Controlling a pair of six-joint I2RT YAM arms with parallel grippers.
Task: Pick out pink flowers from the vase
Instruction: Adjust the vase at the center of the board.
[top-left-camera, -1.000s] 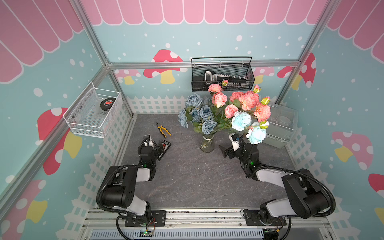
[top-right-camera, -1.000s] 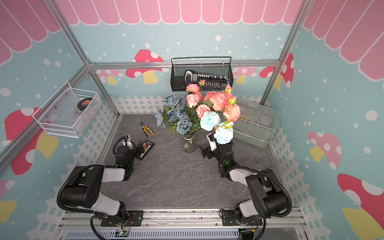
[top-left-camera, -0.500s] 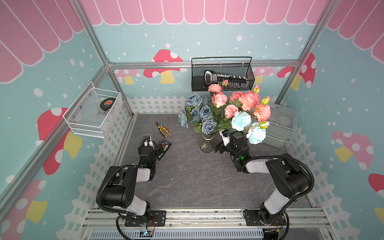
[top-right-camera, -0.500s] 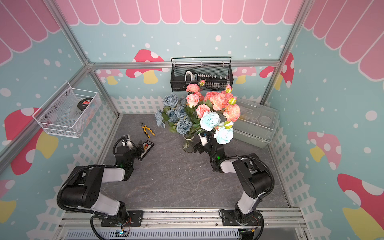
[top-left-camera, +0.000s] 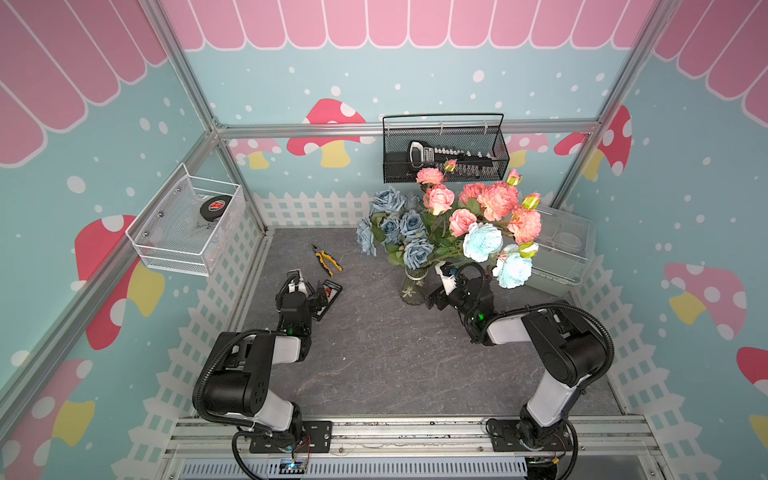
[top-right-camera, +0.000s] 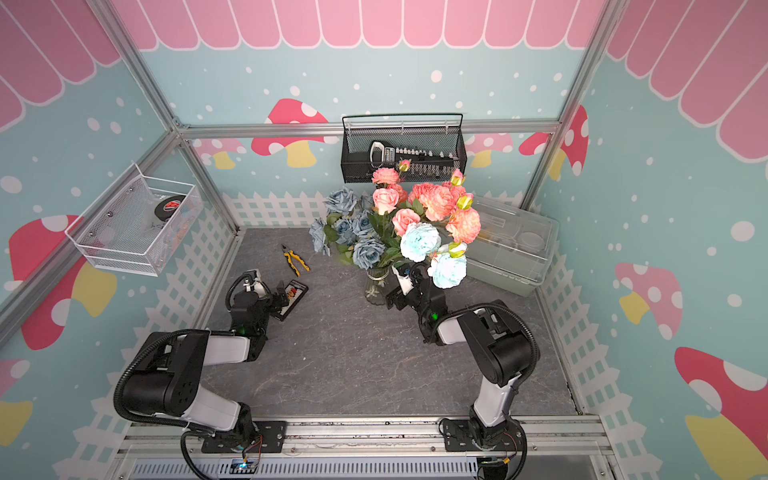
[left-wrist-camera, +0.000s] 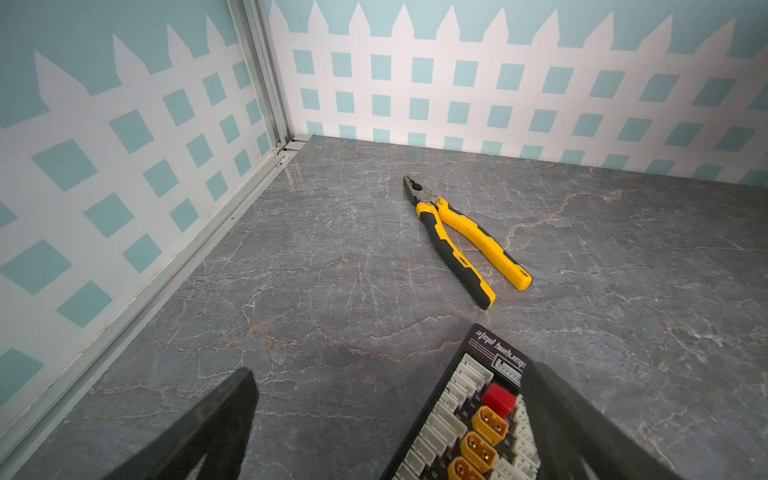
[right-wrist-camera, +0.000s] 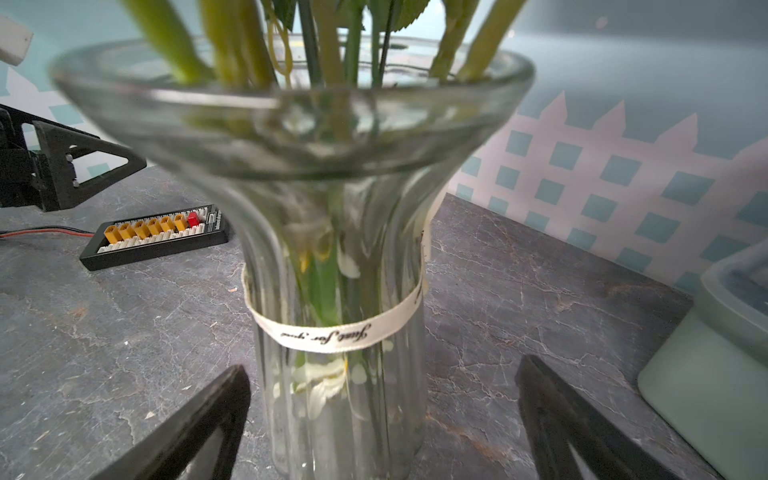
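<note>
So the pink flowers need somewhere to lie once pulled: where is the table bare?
Barest: the table front-centre, between the left arm and right arm. A smaller strip lies between the pliers and the vase. Cramped: around the vase, with the open right gripper beside it and the plastic box beyond, and near the connector board.
</note>
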